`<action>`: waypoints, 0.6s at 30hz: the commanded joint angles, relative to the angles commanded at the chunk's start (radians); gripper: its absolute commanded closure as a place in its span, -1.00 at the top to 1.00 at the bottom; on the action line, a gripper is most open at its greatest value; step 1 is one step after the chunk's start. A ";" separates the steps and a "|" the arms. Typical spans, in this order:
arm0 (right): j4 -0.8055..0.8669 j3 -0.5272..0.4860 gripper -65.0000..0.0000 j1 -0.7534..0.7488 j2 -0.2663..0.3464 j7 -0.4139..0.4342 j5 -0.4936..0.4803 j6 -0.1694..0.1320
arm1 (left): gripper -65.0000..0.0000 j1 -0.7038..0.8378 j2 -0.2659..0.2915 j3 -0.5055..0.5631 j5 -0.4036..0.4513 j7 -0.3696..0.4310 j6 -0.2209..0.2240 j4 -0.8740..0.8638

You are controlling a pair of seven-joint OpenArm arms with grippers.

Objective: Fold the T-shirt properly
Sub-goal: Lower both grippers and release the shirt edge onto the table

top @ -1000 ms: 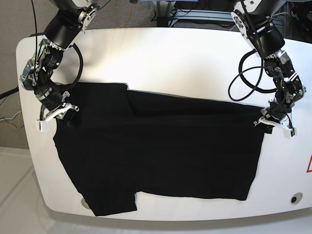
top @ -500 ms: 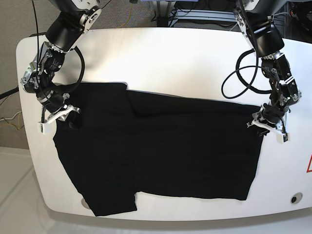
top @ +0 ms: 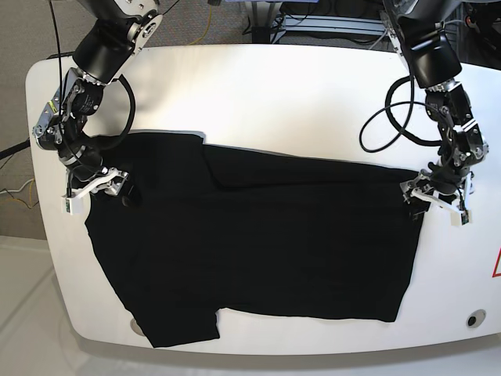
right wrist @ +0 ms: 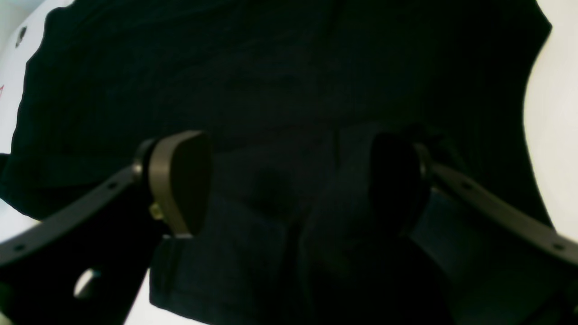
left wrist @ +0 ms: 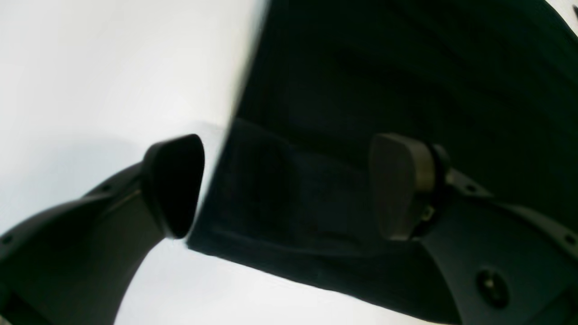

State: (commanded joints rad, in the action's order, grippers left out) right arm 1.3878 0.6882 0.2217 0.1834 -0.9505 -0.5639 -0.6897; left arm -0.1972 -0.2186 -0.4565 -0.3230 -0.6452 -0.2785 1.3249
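The black T-shirt [top: 258,235] lies spread flat across the white table [top: 266,94], one sleeve near the front left edge. My left gripper [top: 434,202] sits at the shirt's right edge. In the left wrist view it [left wrist: 286,187] is open, with a corner of the T-shirt [left wrist: 384,90] lying between its fingers and one finger [left wrist: 174,185] over bare table. My right gripper [top: 98,188] is at the shirt's left edge. In the right wrist view it [right wrist: 289,180] is open, low over a bunched fold of the T-shirt [right wrist: 271,81].
Black cables [top: 391,125] loop from the arm at the view's right. A round hole [top: 473,319] and a red mark [top: 496,262] sit near the table's right edge. Bare table surface stretches behind the shirt.
My left gripper shifted a little inward along the shirt's right edge, then back slightly. My right gripper crept a little further onto the shirt's left edge. The shirt lies as before.
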 joint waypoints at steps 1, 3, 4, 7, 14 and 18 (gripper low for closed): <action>0.000 0.000 0.48 0.000 0.005 0.000 -0.002 0.000 | 0.61 0.000 -0.008 0.002 0.000 0.000 0.000 0.000; 0.000 0.002 0.47 -0.003 0.011 0.000 -0.002 -0.002 | 0.61 0.000 -0.014 0.002 0.000 0.000 0.000 0.000; 0.000 0.002 0.47 -0.005 0.011 0.000 0.000 -0.002 | 0.61 0.000 -0.014 0.000 0.000 0.000 0.000 0.000; 0.000 0.003 0.47 -0.009 0.028 0.000 0.000 -0.003 | 0.61 0.002 -0.035 -0.002 0.028 0.000 0.000 0.000; 0.000 0.005 0.47 -0.037 0.068 0.002 0.002 -0.003 | 0.61 0.002 -0.041 -0.002 0.183 0.002 0.000 -0.002; -0.003 0.005 0.47 -0.049 0.084 0.003 0.003 -0.003 | 0.61 0.002 -0.038 0.002 0.252 0.017 0.000 -0.003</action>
State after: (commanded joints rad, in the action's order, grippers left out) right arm 1.3848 0.6928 0.1726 0.2677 -0.9475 -0.5608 -0.6928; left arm -0.1956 -0.2570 -0.4549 -0.0713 -0.6283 -0.2785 1.3218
